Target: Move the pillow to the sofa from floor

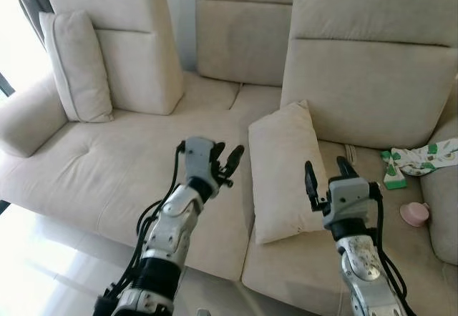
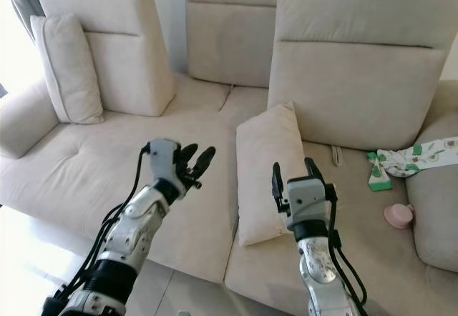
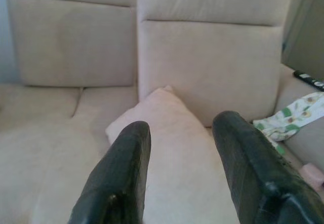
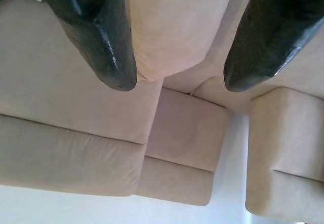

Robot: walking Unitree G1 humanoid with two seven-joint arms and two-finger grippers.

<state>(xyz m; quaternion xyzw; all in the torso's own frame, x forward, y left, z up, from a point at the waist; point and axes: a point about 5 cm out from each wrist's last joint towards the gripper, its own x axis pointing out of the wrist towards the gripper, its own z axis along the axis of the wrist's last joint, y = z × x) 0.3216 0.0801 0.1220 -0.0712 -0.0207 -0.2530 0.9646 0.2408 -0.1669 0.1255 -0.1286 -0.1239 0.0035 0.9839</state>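
I have the left end effector (image 1: 227,160) raised over the sofa (image 1: 107,166) seat, its two black fingers (image 3: 124,173) spread apart and holding nothing; through its wrist camera I look between them straight at the pillow (image 1: 285,169), which lies ahead of the tips and apart from them. My right end effector (image 1: 326,173) is up too, fingers parted and empty, hovering at the pillow's right edge near its lower half; I cannot tell from the head cameras whether the nearer finger touches the fabric, and in the right wrist picture a corner of the pillow shows between the two fingertips. So the pillow sits between my two end effectors, just right of the left one and just left of the right one. It is on the sofa seat, lying along the seam between two seat cushions, its top corner against the right backrest (image 1: 372,58) and its lower end near the seat's front edge. Further out, a second cushion (image 1: 75,66) leans upright at the left end of the sofa beside the armrest. At the right end lie a green-and-white patterned cloth (image 1: 426,155), a small green-and-white packet (image 1: 392,176) and a small pink object (image 1: 413,214).
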